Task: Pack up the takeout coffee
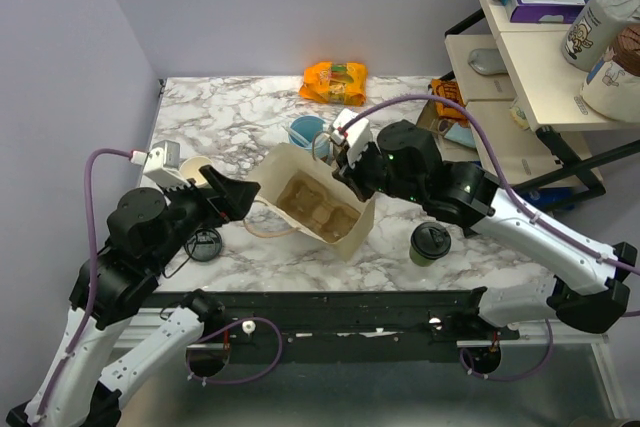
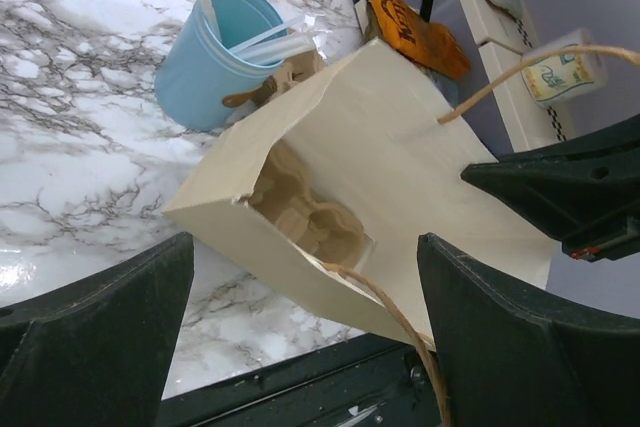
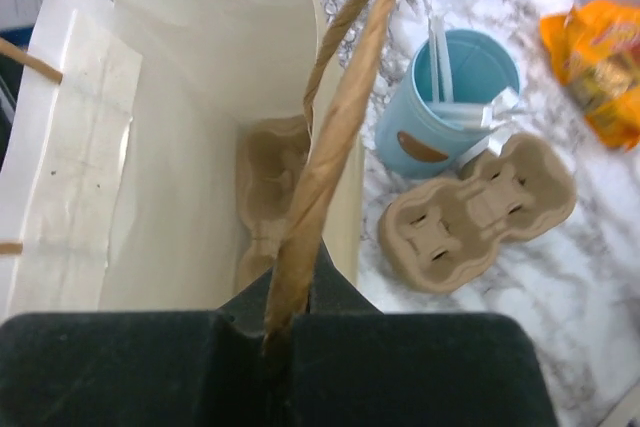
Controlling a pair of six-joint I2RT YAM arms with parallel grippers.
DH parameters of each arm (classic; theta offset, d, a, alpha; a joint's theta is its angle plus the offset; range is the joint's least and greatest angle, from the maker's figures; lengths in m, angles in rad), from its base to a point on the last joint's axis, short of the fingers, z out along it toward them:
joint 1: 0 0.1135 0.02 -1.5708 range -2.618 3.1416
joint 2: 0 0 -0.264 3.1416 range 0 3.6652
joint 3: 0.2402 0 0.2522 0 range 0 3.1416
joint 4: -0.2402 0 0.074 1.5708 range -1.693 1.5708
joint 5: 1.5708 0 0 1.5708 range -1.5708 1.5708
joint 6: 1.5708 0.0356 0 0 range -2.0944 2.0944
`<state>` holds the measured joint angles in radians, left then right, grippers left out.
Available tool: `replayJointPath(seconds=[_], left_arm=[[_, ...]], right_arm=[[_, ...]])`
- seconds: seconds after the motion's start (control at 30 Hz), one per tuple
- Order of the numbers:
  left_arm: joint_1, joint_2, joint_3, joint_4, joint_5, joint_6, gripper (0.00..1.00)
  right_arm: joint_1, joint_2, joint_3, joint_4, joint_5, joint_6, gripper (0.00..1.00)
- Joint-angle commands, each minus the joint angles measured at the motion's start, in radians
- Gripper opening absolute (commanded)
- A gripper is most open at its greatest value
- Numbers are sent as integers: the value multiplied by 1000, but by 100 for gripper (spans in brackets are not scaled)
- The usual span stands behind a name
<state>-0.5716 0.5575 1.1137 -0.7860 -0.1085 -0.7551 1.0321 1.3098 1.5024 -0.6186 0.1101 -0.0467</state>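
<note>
We see takeout coffee (image 1: 431,243) standing upright on marble table (image 1: 200,117): long axis vertical, black lid up. It stands near right side of paper bag (image 1: 320,205), close to front edge, apart from both grippers. Right gripper (image 3: 290,325) closed tight, pinching bag's twisted handle (image 3: 340,117). Left gripper (image 2: 305,247) spread wide, holds nothing. Its fingers (image 2: 100,337) are either side of bag; whether they touch it, we cannot tell.

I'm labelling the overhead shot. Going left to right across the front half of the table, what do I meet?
Left gripper → paper bag → takeout coffee.
</note>
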Motion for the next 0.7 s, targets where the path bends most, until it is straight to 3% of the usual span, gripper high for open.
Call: replayJointPath(seconds=[0.0, 0.13, 0.3, 0.53, 0.67], left_arm=[[-5, -5, 60, -47, 18, 89, 99], [-5, -44, 78, -33, 102, 125, 99], [-5, -68, 38, -42, 107, 137, 99], [-7, -83, -52, -122, 17, 89, 99], [-5, -134, -55, -166, -37, 63, 99]], right_arm=[[-4, -69, -95, 63, -28, -321, 1], [-3, -50, -91, 76, 60, -360, 1], [45, -63, -175, 163, 37, -436, 1], [365, -73, -393, 298, 327, -462, 1], [473, -23, -410, 286, 471, -400, 1]])
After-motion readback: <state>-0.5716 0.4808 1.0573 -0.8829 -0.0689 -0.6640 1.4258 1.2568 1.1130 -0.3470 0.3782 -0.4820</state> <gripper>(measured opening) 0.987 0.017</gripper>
